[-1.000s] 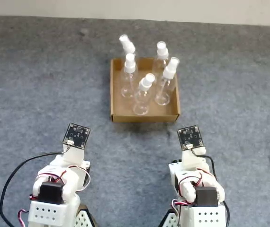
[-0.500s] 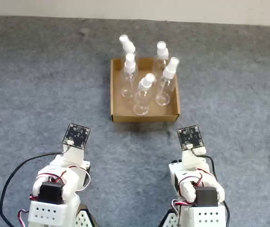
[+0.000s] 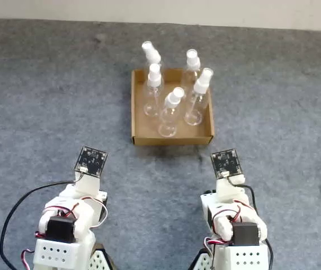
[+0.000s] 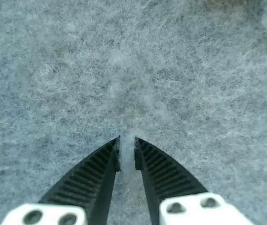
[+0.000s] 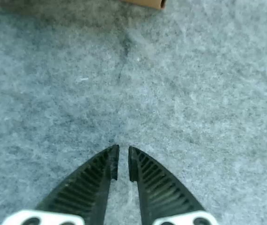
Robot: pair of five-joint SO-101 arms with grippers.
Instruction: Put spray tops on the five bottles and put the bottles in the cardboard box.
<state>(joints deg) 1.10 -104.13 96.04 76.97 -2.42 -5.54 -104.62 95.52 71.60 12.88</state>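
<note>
All five topped bottles (image 3: pixel 167 117) seem to stand in the box (image 3: pixel 172 139) at 12 o'clock, so nothing looks left; left tool (image 4: pixel 126 158) and right tool (image 5: pixel 123 164) sit closed, empty.

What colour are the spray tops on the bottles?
White, all five spray tops; best seen in the high view.
</note>
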